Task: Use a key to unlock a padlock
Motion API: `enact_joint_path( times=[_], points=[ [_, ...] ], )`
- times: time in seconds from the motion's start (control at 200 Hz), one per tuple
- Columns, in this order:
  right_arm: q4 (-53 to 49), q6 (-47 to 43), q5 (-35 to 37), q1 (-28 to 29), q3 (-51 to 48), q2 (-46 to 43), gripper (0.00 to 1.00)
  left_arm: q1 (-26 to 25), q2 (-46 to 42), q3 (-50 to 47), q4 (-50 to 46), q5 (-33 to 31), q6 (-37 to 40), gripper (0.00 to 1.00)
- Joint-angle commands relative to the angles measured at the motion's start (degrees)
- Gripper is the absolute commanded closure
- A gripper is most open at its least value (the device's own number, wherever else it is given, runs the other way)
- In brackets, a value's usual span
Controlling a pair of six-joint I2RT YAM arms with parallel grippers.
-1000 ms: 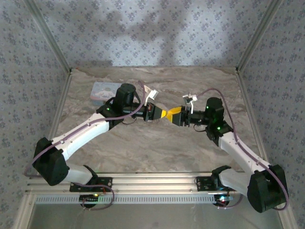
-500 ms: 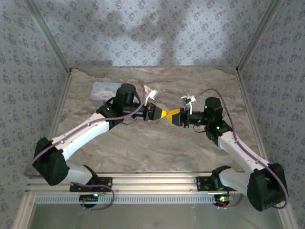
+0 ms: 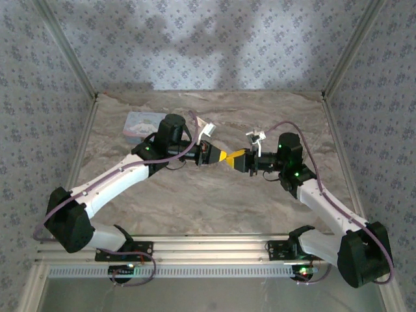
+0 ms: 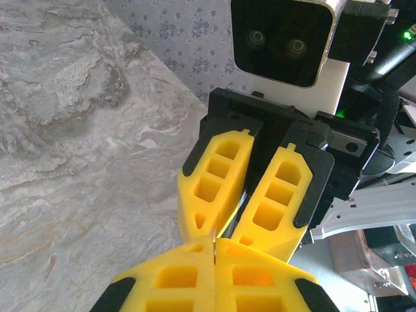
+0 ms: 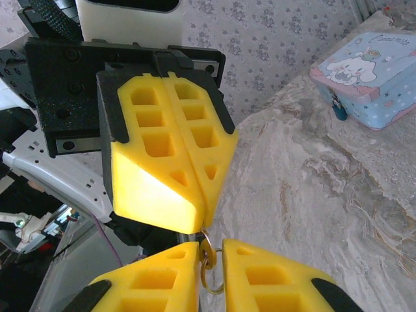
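- Left fingers (image 4: 169, 278): closed tip to tip, pinching a key (image 4: 213, 242) that shows as a thin metal edge in the seam between them.
- Right fingers (image 5: 273, 281): directly opposite the left fingers, tips almost meeting theirs. They stand a narrow gap apart, and I cannot tell whether they press on anything.
- Key ring (image 5: 207, 251): brass-coloured, hanging just below the left fingertips and sitting in the gap between the right fingers. It lies close against one pad, but contact is uncertain.
- Both pairs of fingers are raised above the tabletop (image 3: 195, 201), near its middle in the top view.
- Tin (image 5: 367, 62): pale blue with a cartoon lid, resting on the tabletop well apart from both pairs of fingers, off behind the left fingers.
- Padlock (image 5: 337, 108): small and dark blue, on the tin's side wall, well apart from the key. It is too small to tell whether it is fastened.
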Motion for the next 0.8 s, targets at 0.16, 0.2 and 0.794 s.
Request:
enact_joint_path(
  times=[0.16,0.2,0.794],
  points=[
    [-1.6,-1.2,-0.2,0.4,1.5,-0.2,0.94,0.0,-1.1,2.1,0.5,1.5,1.1,1.00],
    [-2.3,-1.5,0.3,0.4,1.4,-0.5,0.96,0.0,-1.2,2.2,0.5,1.0,1.1,1.00],
    [-22.8,-6.9,19.7,-2.5,-2.8,-11.4,1.00,16.5,0.4,7.2,-21.5,-37.8,1.8,0.19]
  ],
)
